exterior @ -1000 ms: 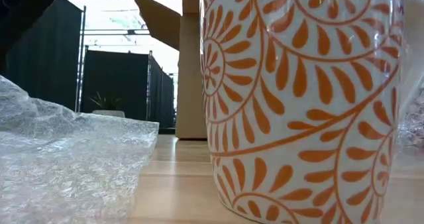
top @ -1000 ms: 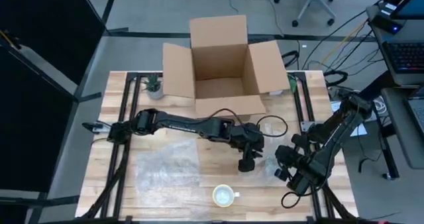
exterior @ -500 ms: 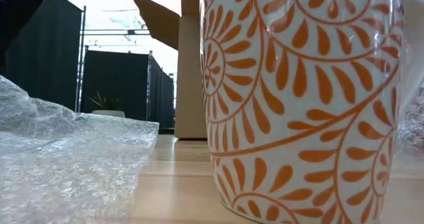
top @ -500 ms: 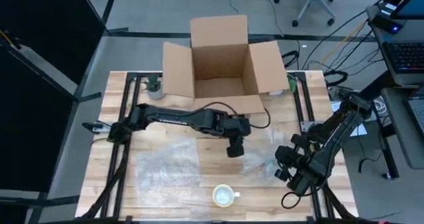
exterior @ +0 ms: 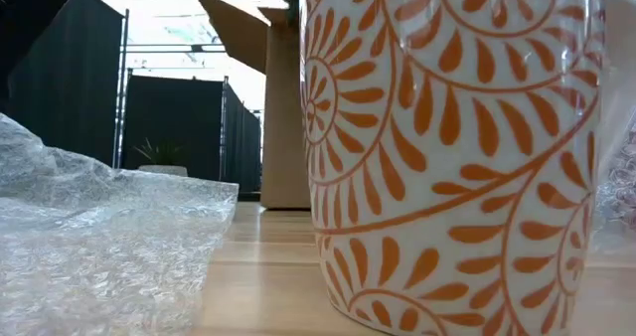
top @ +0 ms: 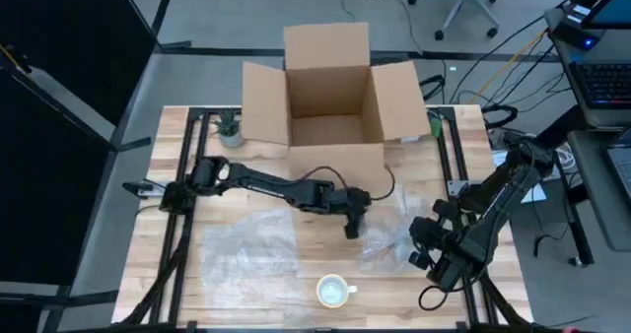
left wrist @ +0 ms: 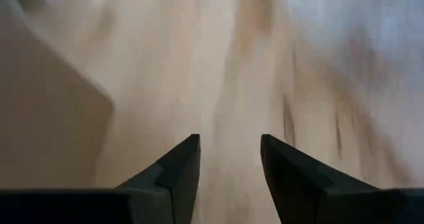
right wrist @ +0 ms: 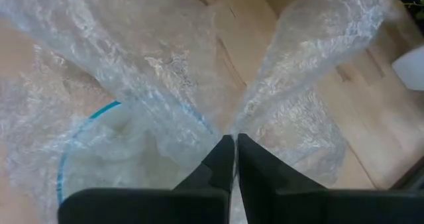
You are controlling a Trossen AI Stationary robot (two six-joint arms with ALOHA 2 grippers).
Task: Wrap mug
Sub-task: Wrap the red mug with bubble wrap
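Note:
A white mug with orange leaf swirls [exterior: 457, 157] stands upright on its base near the table's front edge [top: 333, 292], and no gripper touches it. My right gripper [right wrist: 229, 144] is shut on a crumpled bubble wrap bundle [top: 387, 240] at the right. A blue-rimmed round thing [right wrist: 86, 144] shows through that wrap. My left gripper [left wrist: 229, 159] is open and points down at bare wood, just left of the bundle [top: 352, 227]. A flat bubble wrap sheet [top: 251, 246] lies on the table's left half. My right gripper pinches a gathered fold of the bubble wrap [right wrist: 228, 132] between its two fingers, where several layers bunch together. The wrap spreads out from the pinch on both sides and lies over the blue-rimmed thing on the table.
An open cardboard box [top: 330, 101] stands at the far edge, with a small potted plant [top: 229, 126] to its left. Black frame rails [top: 187, 225] run along both sides of the table. The wood between the two wraps is bare.
My left gripper has gone toward the table's left and far edge, away from the bundle, then has come down closer to the wood beside it. The mug has kept its place.

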